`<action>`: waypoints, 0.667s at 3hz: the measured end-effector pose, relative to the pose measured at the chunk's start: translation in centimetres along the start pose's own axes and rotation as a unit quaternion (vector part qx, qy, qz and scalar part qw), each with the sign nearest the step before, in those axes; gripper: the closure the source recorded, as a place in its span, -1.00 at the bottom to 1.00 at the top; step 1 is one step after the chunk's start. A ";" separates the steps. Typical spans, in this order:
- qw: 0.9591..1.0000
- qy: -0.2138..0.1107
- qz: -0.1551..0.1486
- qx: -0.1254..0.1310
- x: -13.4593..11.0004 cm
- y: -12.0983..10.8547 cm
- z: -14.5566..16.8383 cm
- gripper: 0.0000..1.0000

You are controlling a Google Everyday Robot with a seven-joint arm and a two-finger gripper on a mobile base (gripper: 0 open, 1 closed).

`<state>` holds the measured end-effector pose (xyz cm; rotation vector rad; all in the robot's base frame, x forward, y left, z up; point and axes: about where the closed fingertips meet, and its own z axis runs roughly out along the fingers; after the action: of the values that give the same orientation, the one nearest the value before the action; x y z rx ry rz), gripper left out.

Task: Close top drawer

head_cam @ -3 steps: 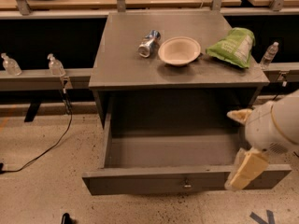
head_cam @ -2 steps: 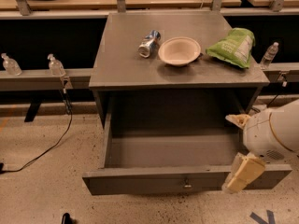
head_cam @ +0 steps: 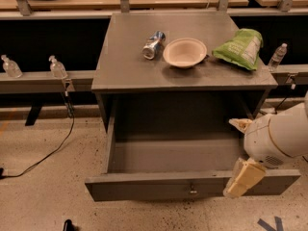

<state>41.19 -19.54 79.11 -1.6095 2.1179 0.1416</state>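
The top drawer [head_cam: 144, 189] is pulled far out of the grey cabinet [head_cam: 134, 76]. Its flat dark-grey front has a small round metal knob [head_cam: 193, 191] at the centre, and its inside shows nothing in it. My gripper [head_cam: 240, 150] is at the drawer's right end, on the white rounded arm [head_cam: 281, 136]. One cream finger [head_cam: 244, 178] hangs over the top edge of the front panel, right of the knob. The other finger [head_cam: 239, 124] is further back over the drawer's right side. The two stand apart and hold nothing.
On the cabinet top lie a crushed can [head_cam: 154, 44], a cream bowl [head_cam: 185, 52] and a green chip bag [head_cam: 241, 47]. Clear bottles [head_cam: 57, 68] stand on rails at both sides. A black cable [head_cam: 53, 148] runs over the speckled floor at the left.
My gripper and arm have shifted a little to the left along the drawer's front edge. The drawer is just as far out as before.
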 end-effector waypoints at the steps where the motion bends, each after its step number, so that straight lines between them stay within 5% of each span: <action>1: 0.999 0.024 -0.017 0.020 2.1 -0.4 3.3 -1.00; 2: 0.995 0.057 -0.065 0.058 4.1 -1.3 7.0 -0.96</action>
<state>43.74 -21.07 71.41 -1.7156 2.0560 -0.1173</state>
